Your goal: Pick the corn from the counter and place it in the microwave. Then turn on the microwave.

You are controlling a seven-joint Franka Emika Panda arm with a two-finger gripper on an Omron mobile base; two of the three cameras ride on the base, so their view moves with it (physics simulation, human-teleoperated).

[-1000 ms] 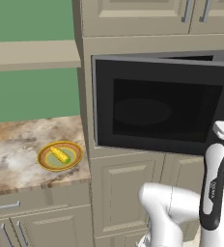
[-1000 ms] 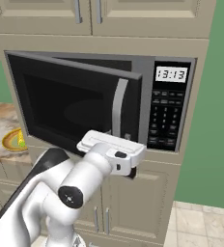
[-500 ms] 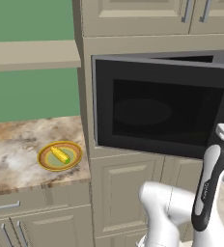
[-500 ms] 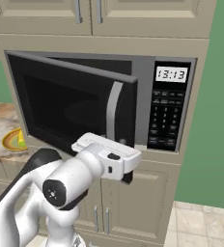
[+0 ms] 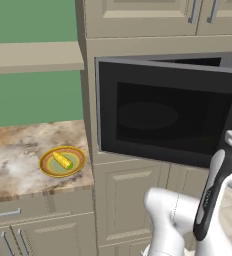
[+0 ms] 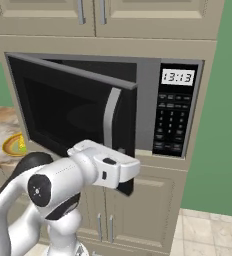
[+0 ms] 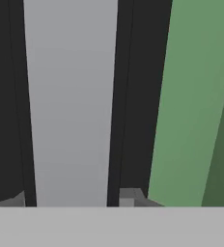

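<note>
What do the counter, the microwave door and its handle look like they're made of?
Counter: polished stone, seemingly, with beige-brown marbled veining. Microwave door: dark glossy glass in a black frame, going by the faint turntable reflection. Handle: brushed metal or silver-painted plastic; its smooth grey sheen leaves that open.

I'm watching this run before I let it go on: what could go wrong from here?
The jaws straddle the door handle without visibly pinching it; a pull might slip off. The microwave door is only partly open, so it could block the way in later. The corn lies loose on its plate near the counter edge and may roll when picked.
</note>
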